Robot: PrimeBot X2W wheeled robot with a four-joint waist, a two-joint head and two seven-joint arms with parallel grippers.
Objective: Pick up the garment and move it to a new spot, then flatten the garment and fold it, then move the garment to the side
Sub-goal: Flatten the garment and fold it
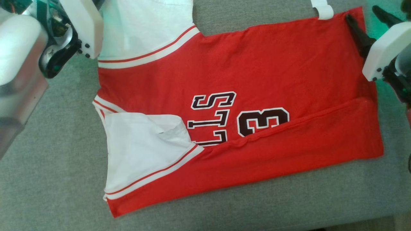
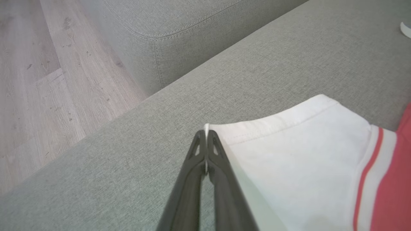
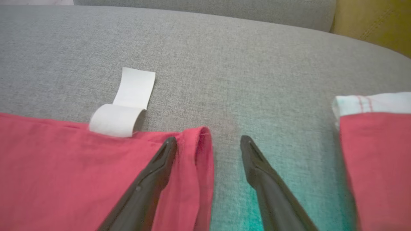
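Observation:
A red garment (image 1: 257, 64), a jersey with white sleeves and dark lettering, lies spread on the grey cushion (image 1: 48, 166). Its near long edge is folded up over the lettering. My left gripper (image 2: 205, 134) is shut on the corner of the far white sleeve (image 2: 289, 150), and a sliver of white cloth shows between its fingers. My right gripper (image 3: 208, 141) stands open astride the garment's (image 3: 64, 166) rolled hem corner, one finger on the red cloth and the other on the bare cushion. In the head view the right gripper (image 1: 369, 24) sits at the garment's upper right corner.
A white label (image 3: 128, 106) sticks out from the hem onto the cushion. Another red and white cloth piece (image 3: 372, 154) lies to the right of my right gripper. A wooden floor (image 2: 38, 80) and another grey cushion block (image 2: 167, 29) lie beyond the sleeve.

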